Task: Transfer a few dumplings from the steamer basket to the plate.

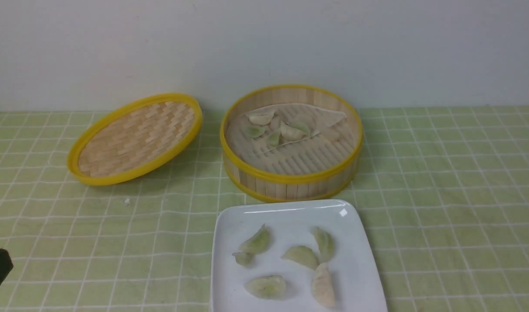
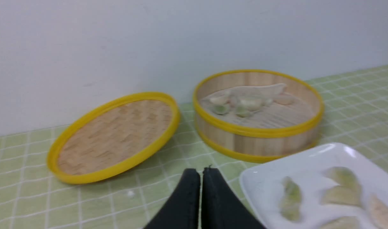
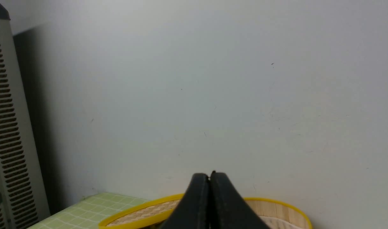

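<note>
Both tools were closed and empty. On the left tool (image 2: 200, 173), seen from its wrist camera, the two black fingers met tip to tip with only a hairline seam between them, gripping nothing and hanging above the desk (image 2: 85, 203) near the corner of the plate (image 2: 260, 178). The right tool (image 3: 209, 176) was pressed shut the same way, holding nothing, raised and facing a blank pale wall (image 3: 213, 79). In the front view only a dark piece of the left arm showed at the lower left edge.

On the green checked cloth covering the desk, the steamer basket (image 1: 290, 182) stood upright toward the back, its lid off. Several dumplings (image 1: 281, 129) lay bunched on the paper liner (image 1: 325, 115) toward its far side. The glossy white plate sat just in front of the basket, close to its wall, carrying six dumplings (image 1: 302, 255) spread apart from one another.

The shallow woven lid (image 1: 136, 138) with a yellow rim lay left of the basket, tilted with its hollow side facing forward. A small white crumb (image 1: 126, 201) lay on the cloth in front of it. A grey slatted appliance (image 3: 9, 127) stood at the edge of the right wrist view.

No writing or labels could be read anywhere.
</note>
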`<action>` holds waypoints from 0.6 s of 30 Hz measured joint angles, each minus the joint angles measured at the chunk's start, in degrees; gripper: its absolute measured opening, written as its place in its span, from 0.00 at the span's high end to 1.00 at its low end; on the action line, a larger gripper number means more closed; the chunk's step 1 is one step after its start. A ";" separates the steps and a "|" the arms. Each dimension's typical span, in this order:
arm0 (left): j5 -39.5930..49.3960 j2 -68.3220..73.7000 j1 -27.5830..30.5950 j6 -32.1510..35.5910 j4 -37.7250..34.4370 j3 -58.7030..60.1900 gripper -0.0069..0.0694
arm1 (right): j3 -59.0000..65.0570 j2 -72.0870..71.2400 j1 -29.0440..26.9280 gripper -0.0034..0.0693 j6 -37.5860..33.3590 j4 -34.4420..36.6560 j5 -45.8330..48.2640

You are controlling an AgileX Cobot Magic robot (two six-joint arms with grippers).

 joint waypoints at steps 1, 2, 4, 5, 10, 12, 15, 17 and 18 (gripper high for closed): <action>-1.45 -1.68 2.48 0.22 0.13 2.77 0.92 | 0.00 0.00 0.00 0.97 0.00 0.00 0.00; -3.06 -3.18 5.20 0.33 0.13 5.50 0.92 | 0.00 0.00 0.00 0.97 0.00 0.00 0.00; -3.94 -4.47 7.05 0.38 0.14 8.15 0.92 | 0.00 0.00 0.00 0.97 0.00 0.00 0.00; -4.91 -5.57 8.96 0.38 0.14 12.04 0.92 | 0.00 0.00 0.00 0.97 0.00 0.00 0.00; -5.13 -5.83 10.34 0.56 0.36 18.75 0.92 | 0.00 0.00 0.00 0.97 0.00 0.00 -0.03; -3.93 -5.83 10.34 0.68 0.43 18.89 0.92 | 0.00 0.00 0.00 0.97 0.00 0.00 0.03; -3.47 -5.83 10.41 0.68 0.43 18.94 0.92 | 0.00 0.00 0.00 0.97 0.00 0.00 -0.02; -3.40 -5.83 10.41 0.68 0.43 18.94 0.92 | 0.00 0.00 0.00 0.97 0.00 0.00 -0.02; -3.40 -5.83 10.41 0.73 0.43 18.94 0.92 | 0.00 0.00 0.00 0.97 0.00 0.00 -0.02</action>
